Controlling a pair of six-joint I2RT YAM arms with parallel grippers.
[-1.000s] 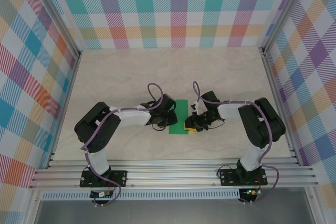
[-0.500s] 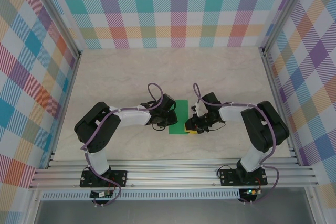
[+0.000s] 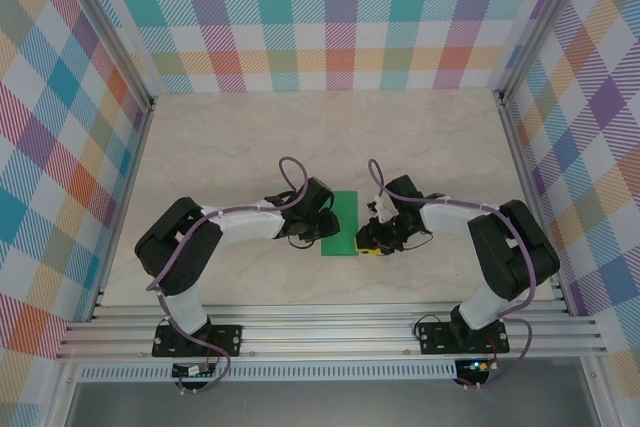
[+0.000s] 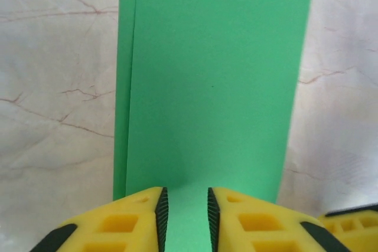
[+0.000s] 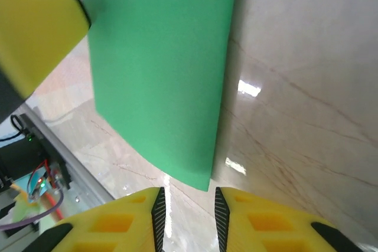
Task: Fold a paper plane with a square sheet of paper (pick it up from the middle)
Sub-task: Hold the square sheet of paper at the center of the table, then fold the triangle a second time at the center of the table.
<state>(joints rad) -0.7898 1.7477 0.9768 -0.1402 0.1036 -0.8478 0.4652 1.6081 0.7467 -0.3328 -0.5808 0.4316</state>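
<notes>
Beside the green sheet (image 3: 345, 219), left gripper (image 4: 184, 196) and right gripper (image 5: 187, 194) low, jaws slightly apart.

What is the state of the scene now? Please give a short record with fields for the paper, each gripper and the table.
paper: square sheet of paper, bright green, folded into a narrow strip, two layers slightly offset along one edge
left: left gripper, jaws a little apart, green paper seen in the gap
right: right gripper, jaws a little apart, just short of a paper corner
surface: pale marbled table
plane: not yet formed
</notes>
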